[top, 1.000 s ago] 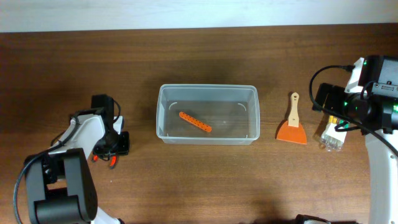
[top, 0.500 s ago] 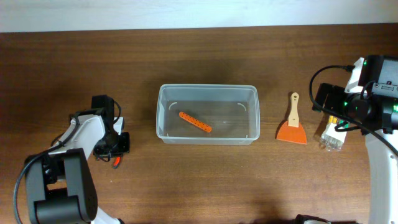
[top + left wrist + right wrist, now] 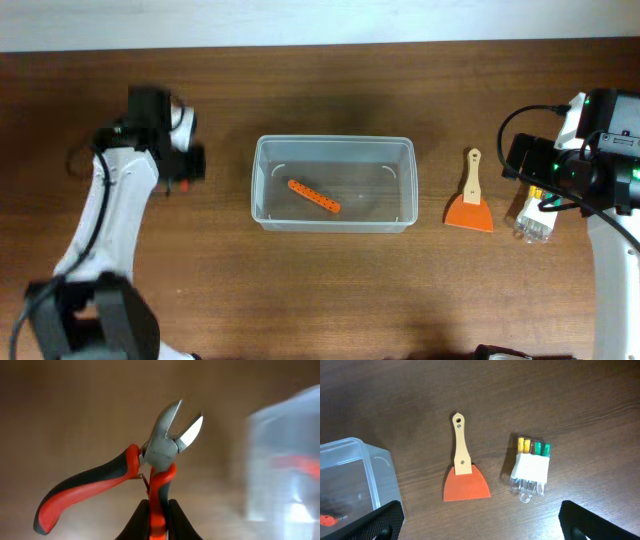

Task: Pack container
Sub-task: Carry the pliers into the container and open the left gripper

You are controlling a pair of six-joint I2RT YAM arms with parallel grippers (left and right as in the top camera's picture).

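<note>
1 container (image 3: 333, 140), 1 scraper (image 3: 469, 213), left jaws clenching 1 pliers (image 3: 161, 451), right jaws released

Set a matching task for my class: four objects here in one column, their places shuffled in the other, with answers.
1. red-and-black cutting pliers
2. long orange plastic strip
3. orange scraper with wooden handle
4. clear pack of coloured tubes

A. table, between clear plastic container and pack
B. in the left jaws
C. table, farthest right
D. inside the container

Pairs: 1-B; 2-D; 3-A; 4-C
</note>
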